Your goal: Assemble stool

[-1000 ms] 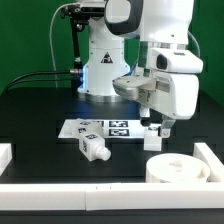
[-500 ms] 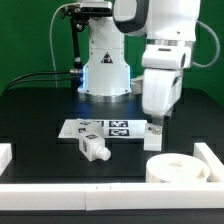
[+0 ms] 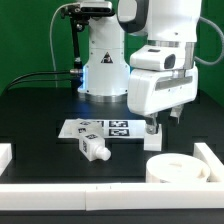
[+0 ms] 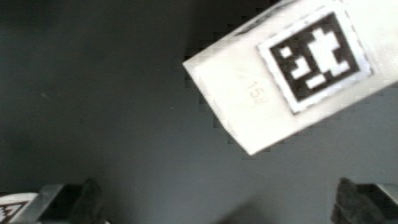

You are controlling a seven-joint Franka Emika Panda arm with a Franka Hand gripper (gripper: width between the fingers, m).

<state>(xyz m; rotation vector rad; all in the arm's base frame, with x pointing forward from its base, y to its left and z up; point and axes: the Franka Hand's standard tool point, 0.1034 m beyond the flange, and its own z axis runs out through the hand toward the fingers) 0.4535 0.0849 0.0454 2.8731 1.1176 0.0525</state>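
Note:
The round white seat (image 3: 178,168) lies at the front on the exterior view's right. One white tagged leg (image 3: 92,147) lies on its side in front of the marker board (image 3: 100,128). Another white piece, seemingly a leg (image 3: 153,139), stands just past the board's right end. My gripper (image 3: 153,125) hangs right above it. In the wrist view a white tagged block (image 4: 285,75) lies beyond the fingers. The gripper (image 4: 217,205) is open, its fingertips (image 4: 71,202) wide apart with only dark table between them.
White border rails (image 3: 110,188) run along the front and both sides of the black table. The robot's base (image 3: 104,70) stands at the back. Another tagged white corner (image 4: 11,206) shows beside one finger in the wrist view.
The hand has turned about its wrist over the same spot by the marker board's right end. The seat and the lying leg have not moved.

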